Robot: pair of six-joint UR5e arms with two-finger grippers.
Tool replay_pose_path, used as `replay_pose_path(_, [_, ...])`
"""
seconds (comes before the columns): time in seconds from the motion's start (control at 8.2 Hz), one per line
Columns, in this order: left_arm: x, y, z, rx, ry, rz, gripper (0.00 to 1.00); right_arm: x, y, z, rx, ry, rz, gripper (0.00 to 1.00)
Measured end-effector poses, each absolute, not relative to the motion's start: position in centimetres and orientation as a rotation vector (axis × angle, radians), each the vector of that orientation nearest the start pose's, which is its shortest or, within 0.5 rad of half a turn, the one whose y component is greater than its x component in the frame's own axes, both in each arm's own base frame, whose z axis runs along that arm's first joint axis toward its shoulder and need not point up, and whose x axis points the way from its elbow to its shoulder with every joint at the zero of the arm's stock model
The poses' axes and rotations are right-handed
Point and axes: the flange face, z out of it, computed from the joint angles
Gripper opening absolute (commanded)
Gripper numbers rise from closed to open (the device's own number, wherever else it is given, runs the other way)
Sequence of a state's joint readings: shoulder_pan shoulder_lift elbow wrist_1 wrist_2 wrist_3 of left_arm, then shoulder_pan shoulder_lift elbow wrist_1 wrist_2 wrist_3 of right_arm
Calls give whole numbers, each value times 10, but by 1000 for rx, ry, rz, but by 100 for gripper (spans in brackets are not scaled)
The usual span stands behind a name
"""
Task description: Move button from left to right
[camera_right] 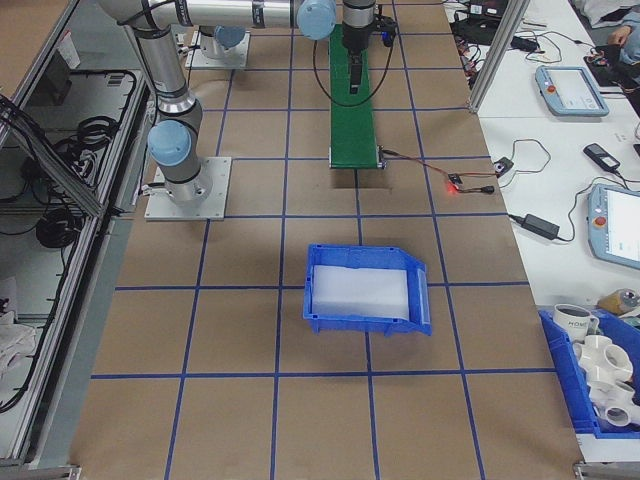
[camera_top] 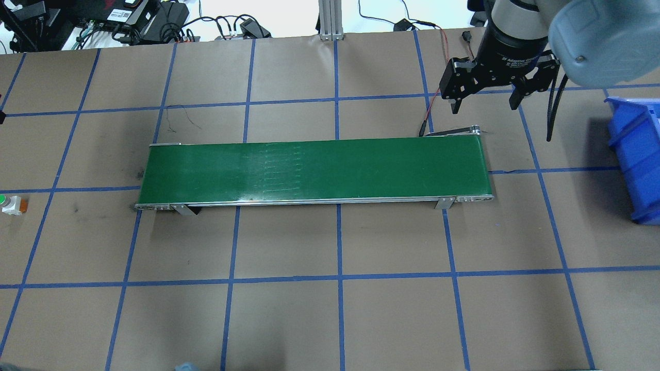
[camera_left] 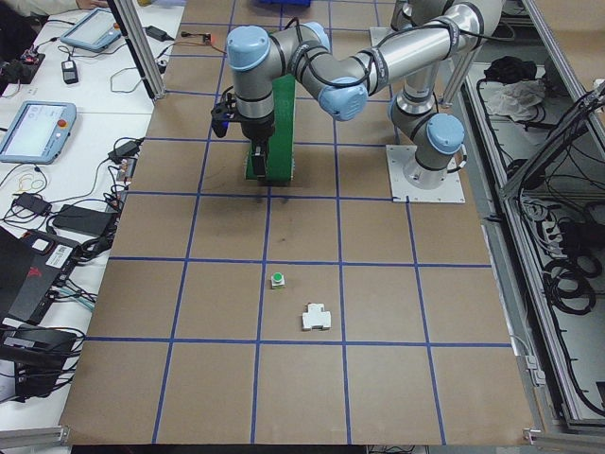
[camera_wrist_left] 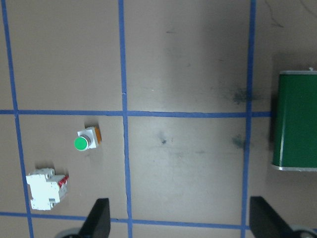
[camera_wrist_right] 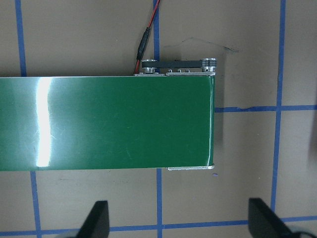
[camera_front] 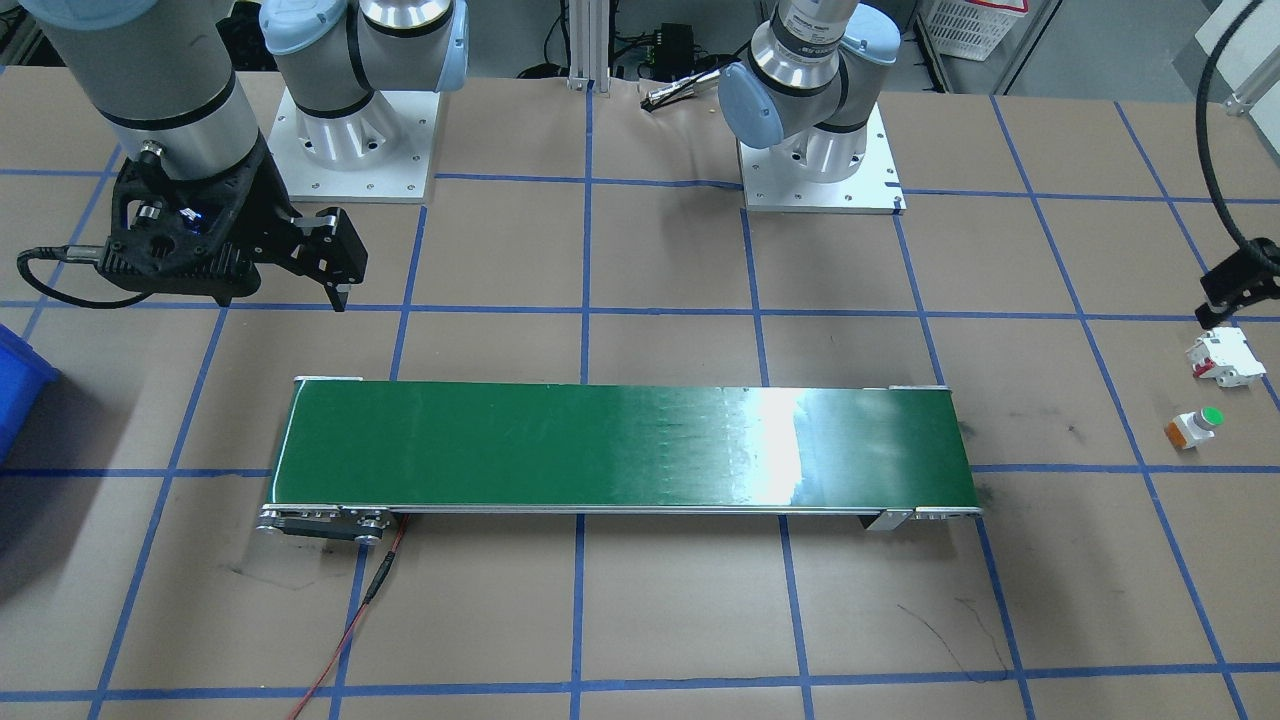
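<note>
A robotics lab: taped grid table (camera_top: 289, 319), conveyor belt (camera_top: 314, 170), teach pendants (camera_left: 33, 128).

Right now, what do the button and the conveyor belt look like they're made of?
The button: likely moulded plastic, with a glossy green cap, whitish body and orange base. The conveyor belt: smooth green rubber or PVC by its broad glare streak, on what looks like a silvery metal frame.
</note>
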State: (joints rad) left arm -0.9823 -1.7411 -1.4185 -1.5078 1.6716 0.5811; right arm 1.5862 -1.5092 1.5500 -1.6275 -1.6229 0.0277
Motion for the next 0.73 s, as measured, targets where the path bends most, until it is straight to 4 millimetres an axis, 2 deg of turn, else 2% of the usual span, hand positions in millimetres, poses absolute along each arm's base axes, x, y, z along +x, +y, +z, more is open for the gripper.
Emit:
replay_pose_path(0.24, [278,-541,452,4,3015,17,100,136,-518,472,20,3193,-27,100])
replay_pose_path(0.49, [343,-535,412,2,3017,37,100,136,-520,469,21,3192,-21,100])
replay_pose_path(0.73, [388,-527,367,-47,3053,98,100,136,-520,468,22,3194,-16,100])
